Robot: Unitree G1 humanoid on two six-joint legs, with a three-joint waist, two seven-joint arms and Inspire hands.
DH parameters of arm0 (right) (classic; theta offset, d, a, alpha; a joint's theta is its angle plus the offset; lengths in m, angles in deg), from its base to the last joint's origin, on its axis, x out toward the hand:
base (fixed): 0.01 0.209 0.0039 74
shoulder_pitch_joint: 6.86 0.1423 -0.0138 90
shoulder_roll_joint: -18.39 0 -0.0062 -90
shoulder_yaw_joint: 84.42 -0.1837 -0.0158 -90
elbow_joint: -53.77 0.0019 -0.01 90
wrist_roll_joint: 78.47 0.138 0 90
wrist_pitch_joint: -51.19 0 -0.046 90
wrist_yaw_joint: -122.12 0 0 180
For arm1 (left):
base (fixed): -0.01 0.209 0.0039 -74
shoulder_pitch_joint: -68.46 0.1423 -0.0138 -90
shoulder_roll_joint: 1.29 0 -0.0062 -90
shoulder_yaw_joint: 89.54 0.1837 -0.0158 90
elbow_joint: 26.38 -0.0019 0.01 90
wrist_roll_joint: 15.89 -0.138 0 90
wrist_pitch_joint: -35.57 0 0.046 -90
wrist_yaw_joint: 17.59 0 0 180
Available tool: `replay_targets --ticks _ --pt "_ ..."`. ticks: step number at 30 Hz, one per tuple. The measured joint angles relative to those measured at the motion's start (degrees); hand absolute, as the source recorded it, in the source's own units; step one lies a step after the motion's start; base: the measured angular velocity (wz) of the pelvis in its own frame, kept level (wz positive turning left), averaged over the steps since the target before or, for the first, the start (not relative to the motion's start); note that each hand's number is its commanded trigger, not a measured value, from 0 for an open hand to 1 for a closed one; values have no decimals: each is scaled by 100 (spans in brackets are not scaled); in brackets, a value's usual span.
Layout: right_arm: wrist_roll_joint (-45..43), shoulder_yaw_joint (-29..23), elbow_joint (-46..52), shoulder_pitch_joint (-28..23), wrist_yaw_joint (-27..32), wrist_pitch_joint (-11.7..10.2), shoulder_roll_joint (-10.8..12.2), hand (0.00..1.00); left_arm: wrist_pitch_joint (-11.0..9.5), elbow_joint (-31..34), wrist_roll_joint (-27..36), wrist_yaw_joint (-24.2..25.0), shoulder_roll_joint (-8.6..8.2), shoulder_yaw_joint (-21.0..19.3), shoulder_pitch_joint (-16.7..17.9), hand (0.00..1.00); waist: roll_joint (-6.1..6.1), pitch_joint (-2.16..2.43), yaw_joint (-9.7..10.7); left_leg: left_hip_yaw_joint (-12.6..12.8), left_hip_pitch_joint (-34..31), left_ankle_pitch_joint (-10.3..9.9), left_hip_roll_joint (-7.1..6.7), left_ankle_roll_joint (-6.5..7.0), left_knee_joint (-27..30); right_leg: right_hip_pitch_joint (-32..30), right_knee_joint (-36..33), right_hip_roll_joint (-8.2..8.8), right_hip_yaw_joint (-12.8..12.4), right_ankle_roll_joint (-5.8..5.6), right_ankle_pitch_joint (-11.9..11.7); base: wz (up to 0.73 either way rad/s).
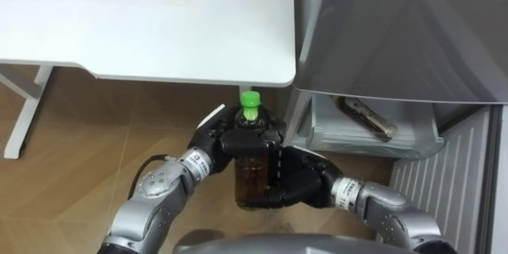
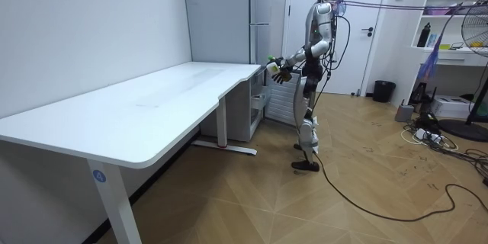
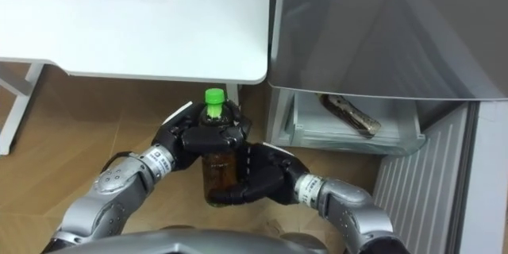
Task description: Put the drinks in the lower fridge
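Note:
A bottle of brown drink with a green cap stands upright between my two hands, low in front of me over the wooden floor. My left hand has its fingers curled over the bottle's shoulder just below the cap. My right hand wraps the lower body from the right. The grey fridge is to the right, and its lower drawer is pulled out. Another dark bottle lies on its side in that drawer. In the room view I stand at the desk's far end beside the fridge.
The white desk reaches to the fridge's left side, its rounded corner just above the cap. A white desk leg stands at the far left. In the room view, a fan, shelves, cables and a small bin stand on the right.

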State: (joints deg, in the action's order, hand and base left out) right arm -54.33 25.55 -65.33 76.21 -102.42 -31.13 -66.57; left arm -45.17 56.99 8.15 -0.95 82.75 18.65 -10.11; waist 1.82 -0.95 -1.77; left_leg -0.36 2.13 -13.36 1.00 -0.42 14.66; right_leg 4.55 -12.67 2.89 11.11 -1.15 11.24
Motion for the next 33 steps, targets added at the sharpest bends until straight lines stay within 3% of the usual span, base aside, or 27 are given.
replay_targets --ticks 11,13,14,33 --pt "-196 135 -405 24 -100 3 10 0 -1 2 -2 -128 -11 71 -38 100 -9 15 -1 6 -44 0 3 0 35 -76 -37 0 -23 8 -5 0" --pt "-200 142 -443 24 -101 6 16 75 -1 2 -2 -134 -13 73 -41 100 -9 13 -2 6 -46 0 4 0 35 -84 -47 0 -23 8 -5 0" --pt "-200 145 -456 23 -101 6 16 100 -1 2 -2 -136 -13 75 -46 100 -9 13 -2 6 -47 0 5 0 36 -89 -57 0 -23 8 -5 0" --pt "-394 133 -619 124 124 59 13 100 -5 16 66 -55 -80 258 -68 100 23 -6 -9 56 -93 0 9 0 66 -158 -107 -5 -83 8 -5 0"
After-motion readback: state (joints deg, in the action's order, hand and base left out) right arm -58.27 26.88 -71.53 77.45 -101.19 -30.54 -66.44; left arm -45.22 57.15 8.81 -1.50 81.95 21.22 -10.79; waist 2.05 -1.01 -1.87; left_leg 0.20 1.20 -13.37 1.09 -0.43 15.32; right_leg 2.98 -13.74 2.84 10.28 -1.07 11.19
